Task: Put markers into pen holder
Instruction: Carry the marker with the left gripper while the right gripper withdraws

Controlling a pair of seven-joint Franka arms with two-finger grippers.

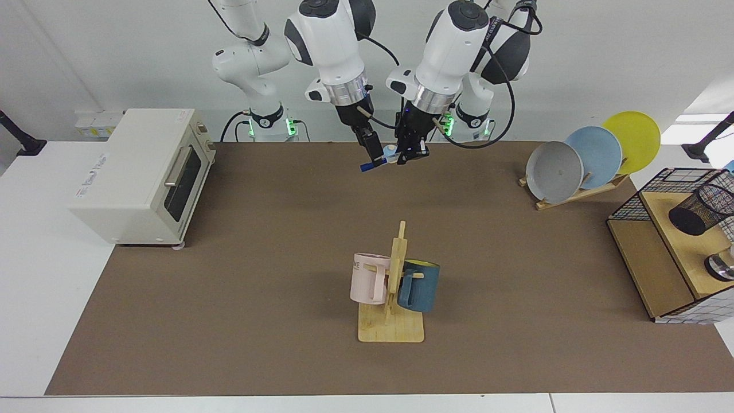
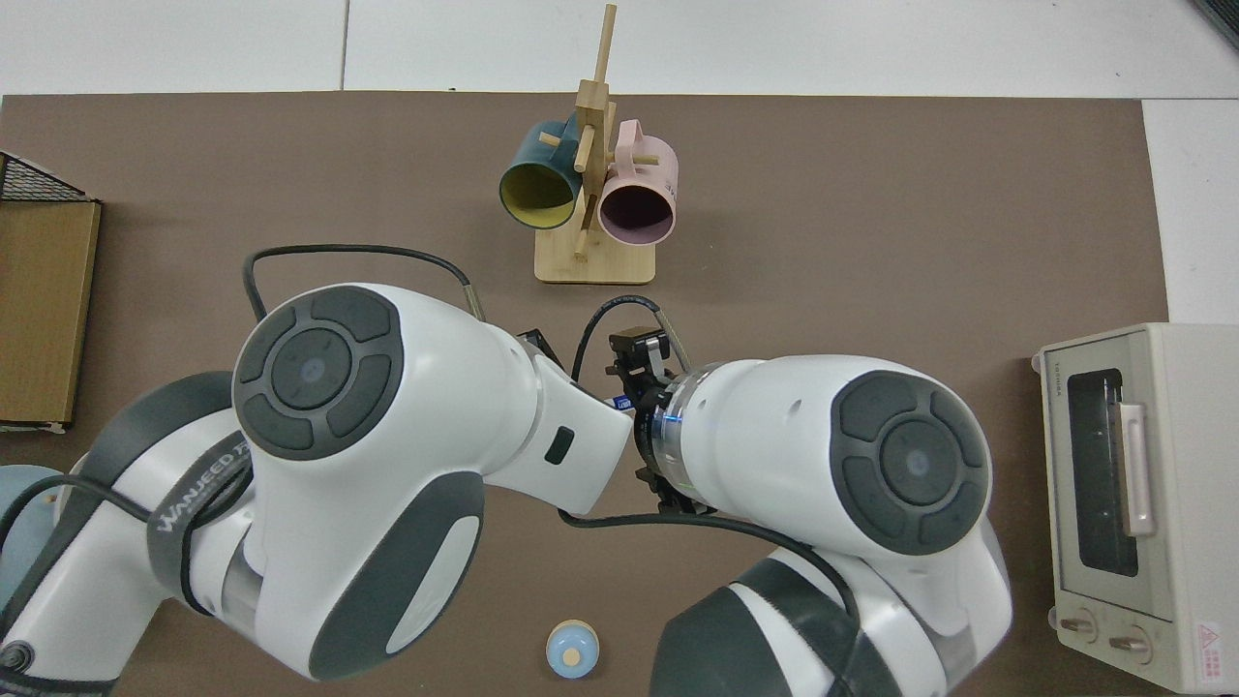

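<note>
The marker (image 1: 366,167) hangs in the air over the far middle of the mat, its dark blue cap sticking out toward the toaster side. My right gripper (image 1: 374,159) is wide open. My left gripper (image 1: 410,156) hangs at the same height, shut on the marker's other end. In the top view both wrists meet under the big arm housings, with both grippers partly showing. The pen holder (image 1: 702,209), a black mesh cup, lies tilted on the wooden shelf at the far right.
A mug rack (image 1: 391,330) with a pink and a blue mug stands mid-mat. A toaster oven (image 1: 140,172) sits at one end, a plate rack (image 1: 590,158) and a wire basket (image 1: 631,206) at the other. A small light-blue round object (image 2: 571,651) lies near the arm bases.
</note>
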